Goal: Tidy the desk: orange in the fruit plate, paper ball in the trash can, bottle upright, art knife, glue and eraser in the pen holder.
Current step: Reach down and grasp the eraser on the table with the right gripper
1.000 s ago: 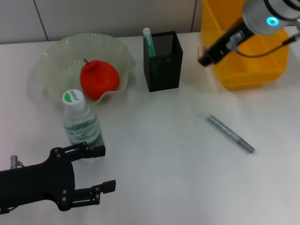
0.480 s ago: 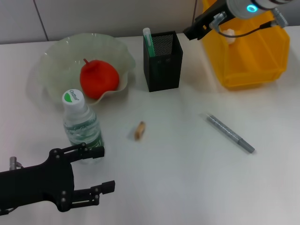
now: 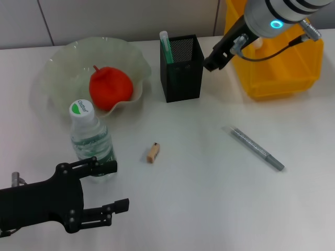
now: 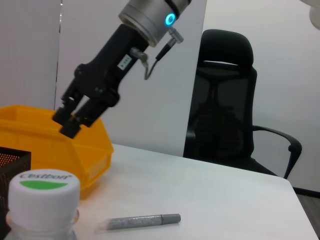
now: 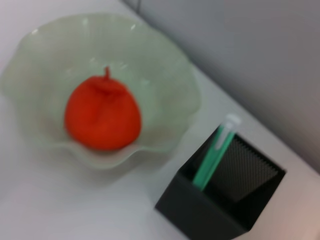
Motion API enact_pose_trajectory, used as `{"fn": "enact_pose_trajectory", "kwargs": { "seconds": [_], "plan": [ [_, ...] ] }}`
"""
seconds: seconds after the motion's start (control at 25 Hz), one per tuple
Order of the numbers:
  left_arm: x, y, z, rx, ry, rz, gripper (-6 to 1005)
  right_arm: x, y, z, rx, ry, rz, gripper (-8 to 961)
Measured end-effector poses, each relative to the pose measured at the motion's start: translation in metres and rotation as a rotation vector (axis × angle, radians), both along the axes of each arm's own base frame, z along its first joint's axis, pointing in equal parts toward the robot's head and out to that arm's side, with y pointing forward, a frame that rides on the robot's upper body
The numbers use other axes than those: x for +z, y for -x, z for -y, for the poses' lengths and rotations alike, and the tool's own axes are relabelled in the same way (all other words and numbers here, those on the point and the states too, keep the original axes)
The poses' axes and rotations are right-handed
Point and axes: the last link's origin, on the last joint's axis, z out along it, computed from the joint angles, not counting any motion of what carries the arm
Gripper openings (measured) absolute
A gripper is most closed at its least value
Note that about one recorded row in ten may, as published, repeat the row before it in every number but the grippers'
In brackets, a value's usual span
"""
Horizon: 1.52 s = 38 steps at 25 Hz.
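The white desk ran back to a pale panelled wall; a black office chair stood beyond. On it I counted one orange in the fruit plate, one upright bottle, one eraser, one art knife, one pen holder and one yellow bin. My left gripper stood open beside the bottle; my right gripper hovered by the holder, half open and empty.

Left gripper: matte black throughout, a flat angular body with round screw heads at the joints, two slim black fingers, a small metal stud at the rear. Right gripper: black, blocky, tapered, carrying a small white label, mounted on a silver-grey cylindrical wrist with a glowing cyan ring light and thin black cable looped alongside.
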Motion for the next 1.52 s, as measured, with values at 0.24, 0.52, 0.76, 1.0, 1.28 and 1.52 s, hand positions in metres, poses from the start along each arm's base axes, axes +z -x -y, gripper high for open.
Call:
{"fn": "enact_pose_trajectory", "kwargs": {
  "seconds": [0.24,0.52,0.76,1.0,1.28,1.52],
  "plan": [
    [0.0,0.0,0.0,-0.01,-0.006,-0.002,786,-0.006,0.006,0.016,-0.021,0.116,0.012,433],
    [0.002,0.001,0.002,-0.018,-0.02,0.007,786,-0.033,-0.003,0.024,-0.039,0.277,-0.005,450],
    [0.002,0.002,0.003,-0.016,-0.02,0.009,786,-0.066,-0.019,0.022,-0.037,0.337,-0.033,464],
    [0.002,0.002,0.003,-0.011,-0.015,0.009,786,-0.085,-0.017,0.026,0.001,0.408,-0.114,554],
    [0.001,0.001,0.003,-0.011,-0.012,0.011,786,-0.104,-0.019,0.03,0.045,0.417,-0.079,688],
    [0.0,0.002,0.005,-0.004,-0.009,0.015,786,-0.119,-0.023,0.033,0.064,0.41,-0.091,693]
  ]
}}
